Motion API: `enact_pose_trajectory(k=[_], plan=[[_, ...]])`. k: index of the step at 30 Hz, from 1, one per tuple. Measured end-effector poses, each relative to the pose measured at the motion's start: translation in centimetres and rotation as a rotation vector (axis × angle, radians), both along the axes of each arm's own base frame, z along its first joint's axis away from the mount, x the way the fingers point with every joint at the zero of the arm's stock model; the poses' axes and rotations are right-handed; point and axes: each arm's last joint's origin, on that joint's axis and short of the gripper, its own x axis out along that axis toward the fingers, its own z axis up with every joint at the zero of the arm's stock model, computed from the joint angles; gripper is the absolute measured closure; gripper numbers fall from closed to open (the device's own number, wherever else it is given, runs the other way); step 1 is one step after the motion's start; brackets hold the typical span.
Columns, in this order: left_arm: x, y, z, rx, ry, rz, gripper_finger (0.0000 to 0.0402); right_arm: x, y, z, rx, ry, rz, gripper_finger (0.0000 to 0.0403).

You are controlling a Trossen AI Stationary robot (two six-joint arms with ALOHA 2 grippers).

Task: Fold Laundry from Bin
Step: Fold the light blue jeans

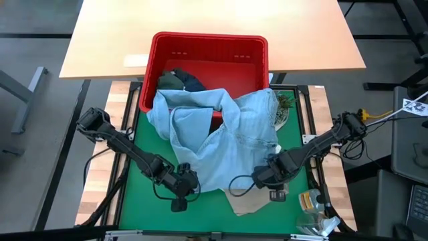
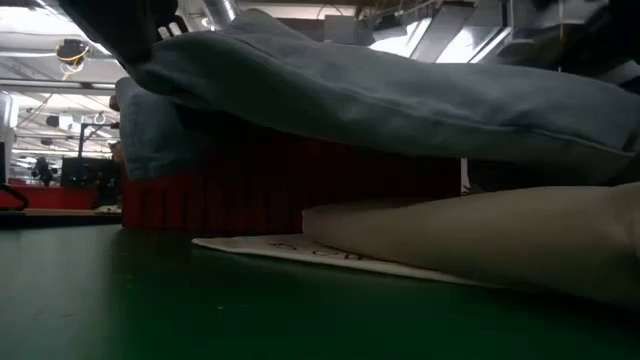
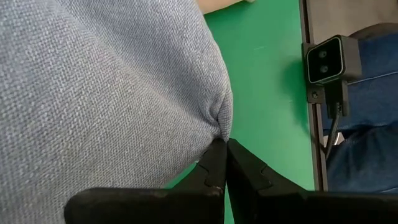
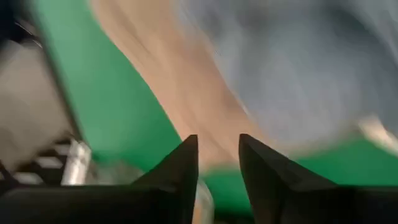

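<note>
Blue shirt (image 1: pixel 221 144) draped over bin (image 1: pixel 207 50)

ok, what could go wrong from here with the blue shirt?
1. The shirt is still draped over the bin rim; pulling it could drag the bin or tip out other garments.
2. Only the left gripper is shut on the shirt's edge. The right gripper has its fingers apart and nothing in them, so the shirt may hang lopsided and bunch.
3. The beige garment lies under the shirt and could get snagged along.
</note>
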Motion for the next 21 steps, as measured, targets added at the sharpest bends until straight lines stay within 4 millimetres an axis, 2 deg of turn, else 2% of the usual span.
enact_pose_trajectory(k=[3,7,14,18,21], plan=[[0.0,0.0,0.0,0.003,-0.004,0.003,0.0401,-1.4,-0.5,0.1,-0.130,0.103,0.014,0.0271],[0.0,0.0,0.0,0.009,-0.010,0.009,0.0401,-3.1,0.1,0.0,-0.276,0.023,0.040,0.0271],[0.1,0.0,0.0,0.012,-0.013,0.012,0.0401,-5.3,1.8,-1.9,-0.233,-0.085,0.044,0.0275],[0.1,0.0,0.0,0.012,-0.014,0.013,0.0401,-7.0,2.2,-3.3,-0.222,-0.105,0.054,0.0276],[0.1,0.0,0.0,0.013,-0.015,0.013,0.0401,-8.3,1.8,-3.5,-0.221,-0.163,0.009,0.0276]])
